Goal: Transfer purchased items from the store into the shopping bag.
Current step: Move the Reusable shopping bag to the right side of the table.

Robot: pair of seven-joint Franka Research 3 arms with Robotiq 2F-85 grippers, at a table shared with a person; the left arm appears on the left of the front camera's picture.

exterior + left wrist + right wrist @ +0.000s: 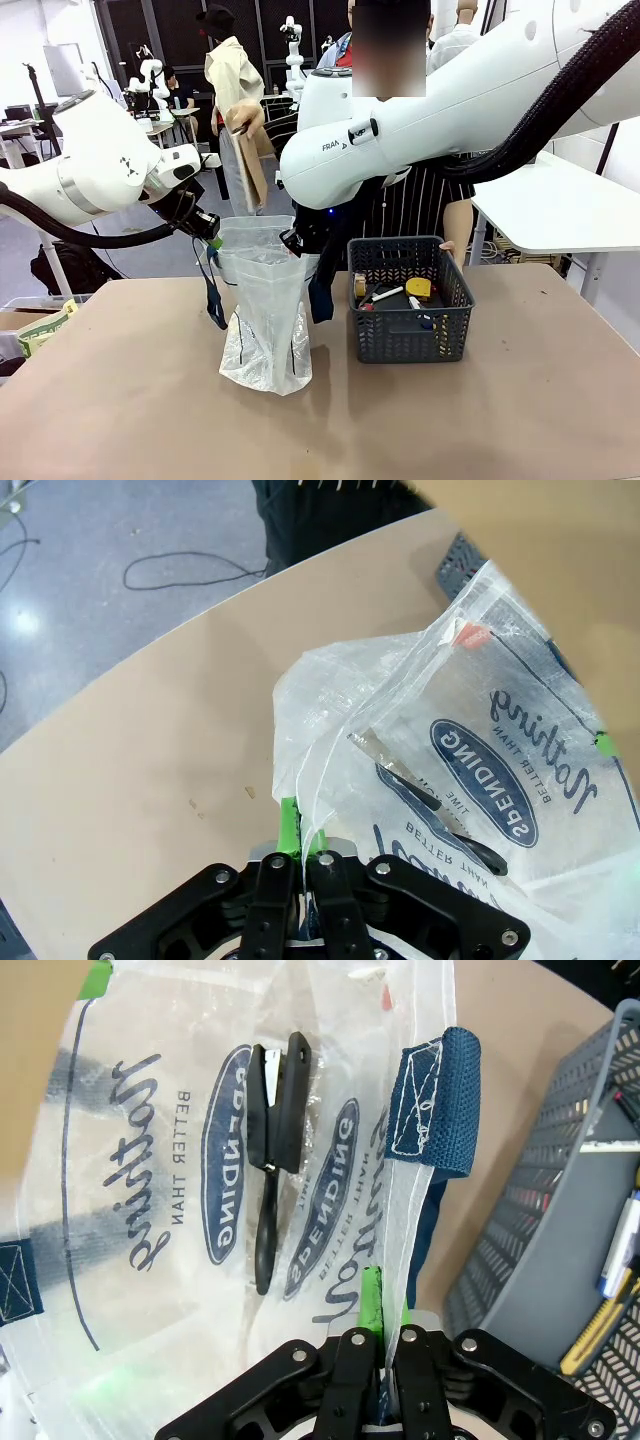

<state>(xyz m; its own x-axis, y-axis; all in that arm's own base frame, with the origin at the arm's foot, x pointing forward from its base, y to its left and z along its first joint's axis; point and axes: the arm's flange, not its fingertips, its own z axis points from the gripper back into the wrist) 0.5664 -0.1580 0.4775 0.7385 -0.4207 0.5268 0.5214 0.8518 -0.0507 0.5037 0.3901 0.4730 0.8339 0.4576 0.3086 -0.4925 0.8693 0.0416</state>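
Observation:
The shopping bag (265, 320) stands on the table, translucent white with dark lettering and navy straps. My left gripper (207, 228) is shut on its left rim, and my right gripper (298, 243) is shut on its right rim, so the mouth is held apart. The left wrist view has the left gripper (300, 832) pinching the plastic of the bag (480, 750). In the right wrist view the right gripper (385, 1308) clamps the bag's edge below a navy strap (435, 1100). A black elongated item (275, 1140) shows through the plastic. The store, a dark grey basket (410, 335), holds several small items, among them a yellow piece (418, 288).
A person in a striped top stands behind the basket, one hand (447, 248) near its far right corner. The basket (530, 1230) sits close to the right of the bag. Bare brown tabletop (500, 420) lies in front and to both sides.

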